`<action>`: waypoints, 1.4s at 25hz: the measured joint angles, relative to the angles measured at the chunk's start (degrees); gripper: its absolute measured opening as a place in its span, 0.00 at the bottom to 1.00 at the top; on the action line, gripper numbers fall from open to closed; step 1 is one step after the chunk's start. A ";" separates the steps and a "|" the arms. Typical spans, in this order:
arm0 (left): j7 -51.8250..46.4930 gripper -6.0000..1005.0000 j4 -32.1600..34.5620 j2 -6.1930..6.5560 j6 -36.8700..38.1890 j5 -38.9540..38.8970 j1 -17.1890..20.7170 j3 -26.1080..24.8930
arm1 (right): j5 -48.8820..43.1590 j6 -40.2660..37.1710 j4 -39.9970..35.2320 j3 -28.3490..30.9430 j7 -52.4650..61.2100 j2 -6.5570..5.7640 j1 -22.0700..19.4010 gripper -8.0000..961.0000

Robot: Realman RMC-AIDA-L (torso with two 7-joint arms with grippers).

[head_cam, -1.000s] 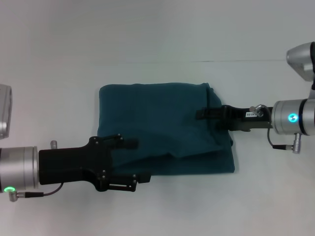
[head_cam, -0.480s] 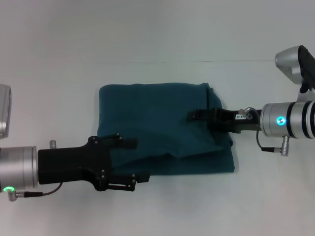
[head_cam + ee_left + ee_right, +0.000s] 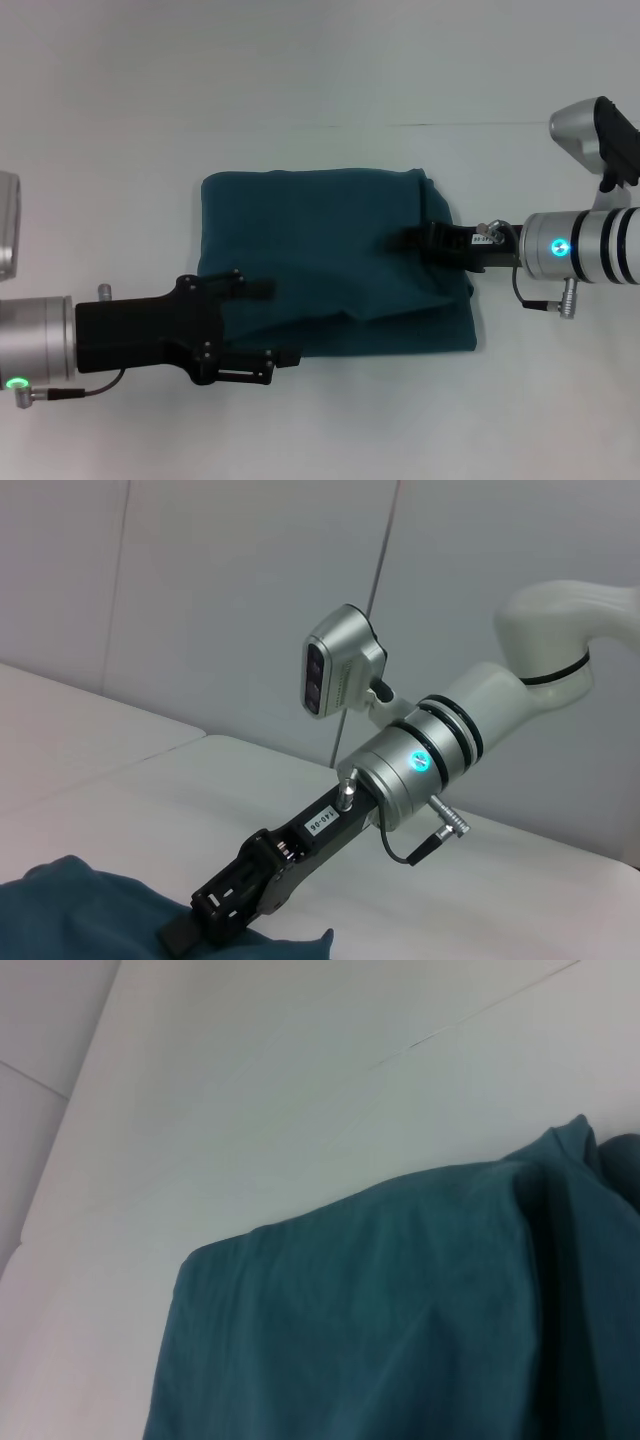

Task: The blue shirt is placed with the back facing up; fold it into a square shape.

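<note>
The blue shirt lies folded into a rough rectangle in the middle of the white table, with a looser fold ridge running across its near right part. My left gripper hovers open over the shirt's near left corner, one finger above the cloth and the other at the near edge. My right gripper reaches in from the right and rests on the shirt's right side. The left wrist view shows the right gripper with its tip down on the shirt. Plain teal shirt cloth fills the lower right of the right wrist view.
The white table stretches on all sides of the shirt, with a thin seam behind it. The right arm's wrist camera housing sticks out at the far right.
The right arm pushed a little inward over the shirt and rolled its wrist, and the gripper tip then came back slightly. The left gripper and the shirt have stayed put.
</note>
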 joint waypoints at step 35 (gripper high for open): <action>-1.14 0.93 -0.09 -0.09 0.81 -0.54 0.34 -1.83 | 13.15 -13.59 -7.33 0.69 -16.12 -0.34 -8.08 0.05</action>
